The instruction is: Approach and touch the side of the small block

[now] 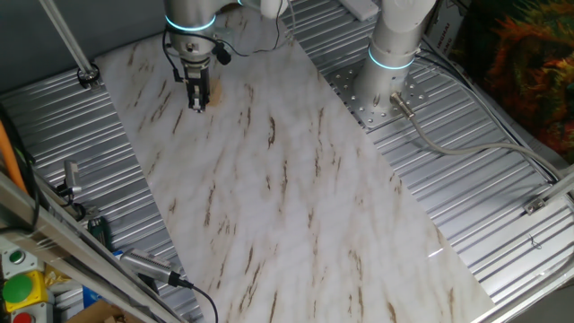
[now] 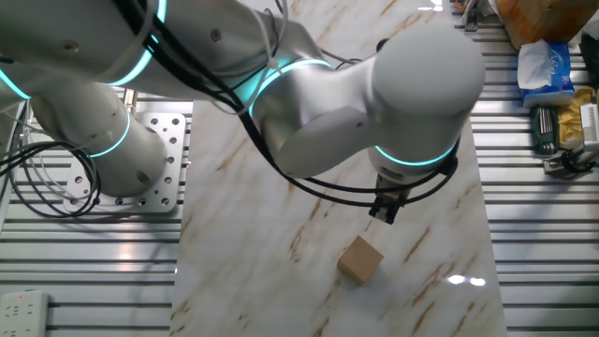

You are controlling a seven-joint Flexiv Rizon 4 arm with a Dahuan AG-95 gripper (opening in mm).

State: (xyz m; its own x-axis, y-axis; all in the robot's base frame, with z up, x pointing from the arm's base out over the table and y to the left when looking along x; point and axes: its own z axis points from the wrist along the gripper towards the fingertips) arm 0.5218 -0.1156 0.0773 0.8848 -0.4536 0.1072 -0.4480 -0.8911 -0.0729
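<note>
Here we see the arm reaching out over the marble board, with its base bolted to a plate at the board's far edge in one fixed view. The gripper hangs low over the board's upper left part in that view, pointing straight down. Its fingers look close together, with little or no gap that we can make out, but the view is too small for us to say whether they are pressed shut or only narrow. In the other fixed view the wrist hides most of the tool; only a dark tip shows beneath the glowing ring, so we cannot tell the hand's state there either.

The block lies on the board, flat on one face, turned a little against the board's edges. In the other fixed view it sits just below and left of the dark tip, and a strip of bare marble shows between the two, so they look apart. In one fixed view the block shows only as a tan patch just beside the fingers on their right, partly overlapped by them, and from there we cannot tell whether it touches them.

Around the board lies ribbed metal decking. A grey cable runs from the base across it. Off the board's edge in the other fixed view we see a blue tissue pack and some tools.
</note>
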